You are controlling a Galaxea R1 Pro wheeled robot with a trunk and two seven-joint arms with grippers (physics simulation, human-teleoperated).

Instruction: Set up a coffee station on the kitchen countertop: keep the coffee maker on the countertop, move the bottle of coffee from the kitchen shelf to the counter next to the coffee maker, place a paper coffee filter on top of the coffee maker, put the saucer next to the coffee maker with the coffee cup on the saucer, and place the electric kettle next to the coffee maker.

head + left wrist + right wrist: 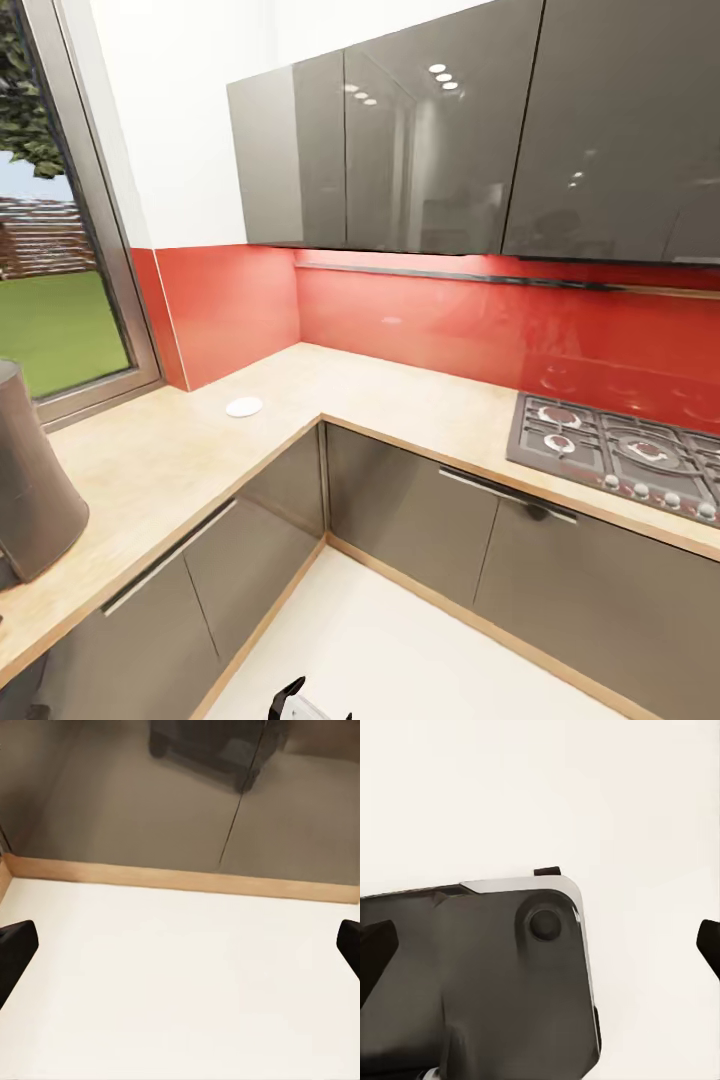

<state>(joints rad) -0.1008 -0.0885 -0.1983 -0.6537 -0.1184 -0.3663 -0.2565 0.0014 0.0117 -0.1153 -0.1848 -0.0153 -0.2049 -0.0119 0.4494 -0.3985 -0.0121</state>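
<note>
Beige L-shaped kitchen countertop (pixel 400 395), saucer (pixel 244 406) near its corner.

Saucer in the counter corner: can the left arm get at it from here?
Probably not yet. The saucer lies deep in the kitchen countertop corner, while the left gripper hangs open low over the floor facing cabinet fronts.

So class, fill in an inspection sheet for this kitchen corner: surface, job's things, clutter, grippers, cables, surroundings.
Surface: pale L-shaped kitchen countertop over grey cabinets.
Job's things: white saucer lying flat near the corner; dark coffee maker at the head view's left edge.
Clutter: nothing seen.
Grippers: left gripper and right gripper both open, holding nothing.
Cables: nothing seen.
Surroundings: red backsplash, gas hob, glossy wall cabinets, window.
</note>
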